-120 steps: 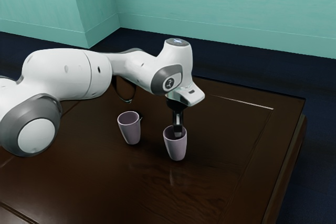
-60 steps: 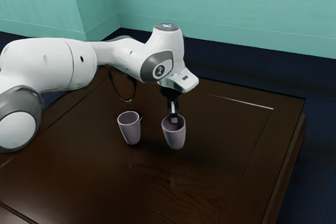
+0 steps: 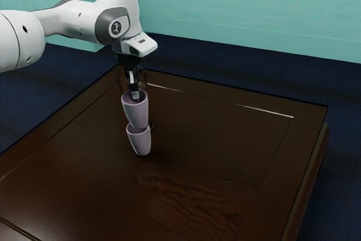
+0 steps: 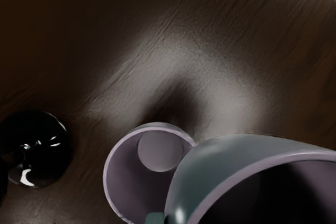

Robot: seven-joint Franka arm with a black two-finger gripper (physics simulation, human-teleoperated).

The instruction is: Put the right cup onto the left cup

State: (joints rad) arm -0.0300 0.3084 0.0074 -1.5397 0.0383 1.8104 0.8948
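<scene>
Claw (image 3: 134,93) pinched the wall of the raised cup (image 3: 137,114) near its rim, bearing it in the air with its mouth up. That was most likely the right cup of the task, hanging directly beneath the claw. Farther below, the standing cup (image 3: 140,144) waited upright on the bench (image 3: 225,162), presumably the left one. The exterior view showed the raised cup's base overlapping the lower rim, but that angle could not settle whether they touched. The wrist view showed much of the standing cup's mouth uncovered, beside the held one, so the nesting did not look complete.

The step in hand, as I judged it, was lining up the raised cup over its mate. The next move called for a small sideways correction if the axes did not agree, then a slow, level descent until the base seated inside, and only then a release. Coming down off-centre could have caught the lower rim and tipped the standing cup.

The cup in the claw was a muted, greyish mauve, smooth and tapering toward its foot, with a paler rim and a deeply shaded hollow. In the wrist view its outer wall took on a greenish cast. The one below matched its colour and taper. Off to one side of the claw, beyond the cups, sat a glossy black rounded object (image 4: 39,148).
</scene>
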